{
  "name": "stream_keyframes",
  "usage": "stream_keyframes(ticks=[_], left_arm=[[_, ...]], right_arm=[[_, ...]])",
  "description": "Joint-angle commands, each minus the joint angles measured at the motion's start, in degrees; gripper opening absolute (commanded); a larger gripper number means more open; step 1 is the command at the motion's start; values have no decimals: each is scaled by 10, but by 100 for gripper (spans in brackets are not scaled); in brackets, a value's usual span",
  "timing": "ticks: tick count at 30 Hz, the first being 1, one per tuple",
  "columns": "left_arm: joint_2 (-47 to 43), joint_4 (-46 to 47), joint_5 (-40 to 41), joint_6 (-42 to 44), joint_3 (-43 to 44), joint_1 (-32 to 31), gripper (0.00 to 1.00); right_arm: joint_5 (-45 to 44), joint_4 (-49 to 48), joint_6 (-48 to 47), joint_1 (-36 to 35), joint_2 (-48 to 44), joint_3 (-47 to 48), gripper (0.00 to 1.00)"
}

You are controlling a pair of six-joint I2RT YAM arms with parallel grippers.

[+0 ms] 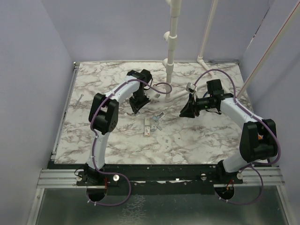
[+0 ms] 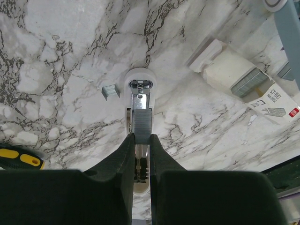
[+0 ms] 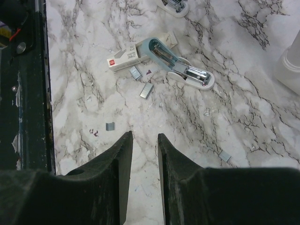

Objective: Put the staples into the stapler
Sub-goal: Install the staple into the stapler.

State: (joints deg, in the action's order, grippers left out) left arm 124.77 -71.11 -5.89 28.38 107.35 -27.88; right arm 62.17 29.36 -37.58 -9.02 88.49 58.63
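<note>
Left gripper (image 2: 142, 138) is clamped on the staples (image 2: 142, 117) over the white stapler (image 2: 139, 80); right gripper (image 3: 145, 138) hangs apart above the worktop (image 3: 243, 117).

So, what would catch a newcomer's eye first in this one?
The left gripper pinches a strip of staples along the open metal channel of a white mini stapler, left of centre. Mid-table a teal-and-white stapler lies flipped open beside a staple box, with loose staple bits scattered around. The right gripper hovers open and empty above the marble table.
</note>
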Motion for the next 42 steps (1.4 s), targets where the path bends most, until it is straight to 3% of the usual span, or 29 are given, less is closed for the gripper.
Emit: stream_keyframes(ticks=[1,42], left_arm=[[16,-19,25,18,20,-2,0],[49,-51,30,49,63,-1,0]], right_arm=[[5,11,-12,0,-2,3,32],[3,13,-11,0,4,4,32]])
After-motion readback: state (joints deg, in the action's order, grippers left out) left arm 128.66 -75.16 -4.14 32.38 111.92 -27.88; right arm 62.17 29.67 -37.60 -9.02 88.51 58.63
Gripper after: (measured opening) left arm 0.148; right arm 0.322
